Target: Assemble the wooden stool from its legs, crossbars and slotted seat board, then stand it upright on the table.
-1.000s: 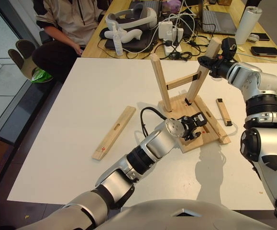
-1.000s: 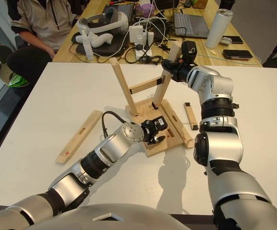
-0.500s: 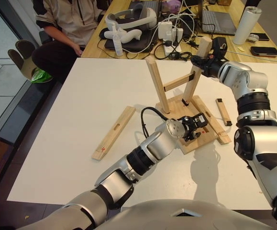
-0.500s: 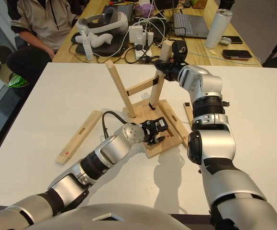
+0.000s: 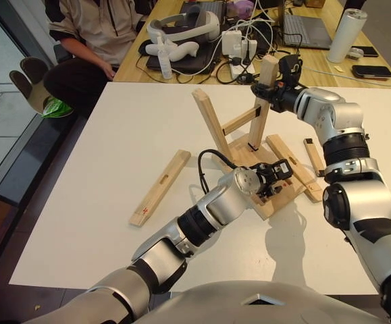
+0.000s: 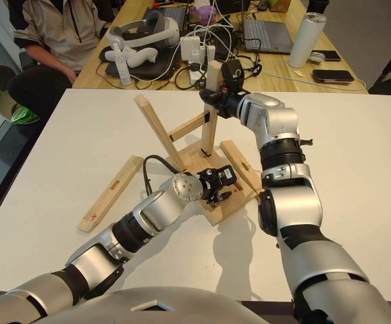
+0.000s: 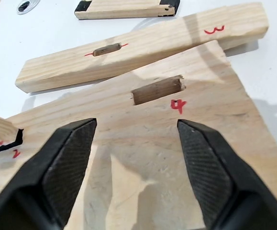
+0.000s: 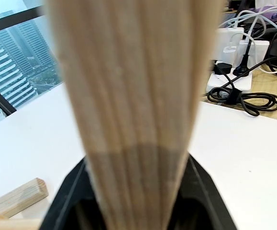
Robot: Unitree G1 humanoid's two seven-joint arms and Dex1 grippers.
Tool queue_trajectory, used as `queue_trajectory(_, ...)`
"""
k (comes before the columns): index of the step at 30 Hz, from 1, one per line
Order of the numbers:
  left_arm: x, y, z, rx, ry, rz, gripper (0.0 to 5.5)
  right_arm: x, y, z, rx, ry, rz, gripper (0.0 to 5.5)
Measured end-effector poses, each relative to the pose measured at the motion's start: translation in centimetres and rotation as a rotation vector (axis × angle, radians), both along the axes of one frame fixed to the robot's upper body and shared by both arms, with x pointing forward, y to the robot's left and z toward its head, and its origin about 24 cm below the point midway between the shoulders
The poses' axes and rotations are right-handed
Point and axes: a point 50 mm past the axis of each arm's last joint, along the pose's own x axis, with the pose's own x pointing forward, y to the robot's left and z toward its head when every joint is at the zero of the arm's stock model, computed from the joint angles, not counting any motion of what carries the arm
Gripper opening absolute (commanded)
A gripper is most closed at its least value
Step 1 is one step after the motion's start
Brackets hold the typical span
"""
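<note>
Wooden board point(image 7: 210, 81) lies at the table's point(image 5: 114, 202) middle; your right gripper point(image 5: 271, 91) is clamped on top of the right leg point(image 5: 256, 121) standing in it; your left gripper point(image 7: 136, 132) hangs spread over the board's near edge.

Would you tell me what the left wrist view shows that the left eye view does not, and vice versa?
Left wrist view: the seat board's empty slot with a red mark beside it, ahead of the left gripper's open fingers. Left eye view: the right gripper shut on an upright leg, a crossbar joining it to a second, tilted leg, and a loose leg on the table. Both: the seat board and the leg lying at its edge.
</note>
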Motion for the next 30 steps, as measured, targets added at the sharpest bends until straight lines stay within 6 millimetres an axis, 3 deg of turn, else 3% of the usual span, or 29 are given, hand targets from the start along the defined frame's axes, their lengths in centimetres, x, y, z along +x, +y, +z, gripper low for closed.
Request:
queue_trajectory(16,-0.1,-0.2,0.0,-0.009,0.000,-0.016,3.16,-1.6,0.1,-0.1,-0.034,-0.053,0.056,0.99)
queue_trajectory(22,-0.1,-0.1,-0.1,-0.008,-0.011,-0.018,3.16,-2.0,-2.1,-1.0,-0.028,-0.030,-0.025,0.99)
queue_trajectory(30,1.9,2.9,0.6,-0.041,-0.072,0.170,3.16,-2.2,-5.7,-1.5,-0.040,-0.016,-0.245,0.99)
